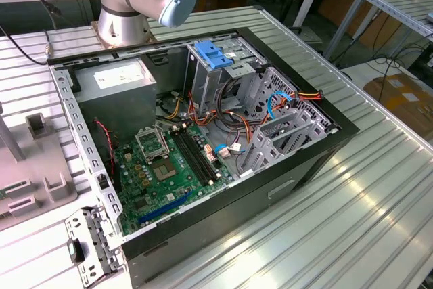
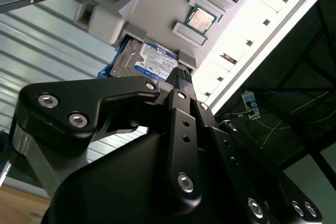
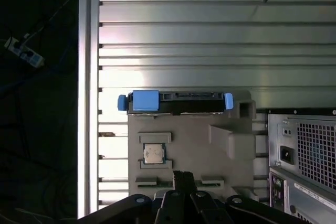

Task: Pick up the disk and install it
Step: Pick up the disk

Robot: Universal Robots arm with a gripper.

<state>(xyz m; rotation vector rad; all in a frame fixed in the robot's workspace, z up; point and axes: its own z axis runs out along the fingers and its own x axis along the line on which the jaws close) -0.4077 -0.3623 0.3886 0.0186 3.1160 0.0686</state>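
The disk (image 3: 173,102) is a flat black drive with bright blue rails and a blue tab. It stands on edge in a slot at the far end of a grey holder (image 3: 210,140) on the ribbed table. In the second wrist view the disk (image 2: 149,61) shows its labelled face behind the fingertips. My gripper (image 3: 182,174) hangs above the holder, apart from the disk, with its two black fingers (image 2: 178,85) pressed together and nothing between them. In both wrist views it is shut.
A processor chip (image 3: 154,153) lies in a recess of the holder, close under the gripper. The open computer case (image 1: 318,160) fills the table's middle, with a pale-blue clip (image 1: 213,55) on its drive cage. The case's rear panel (image 3: 307,153) stands beside the holder. The table edge (image 3: 89,103) runs beside the holder.
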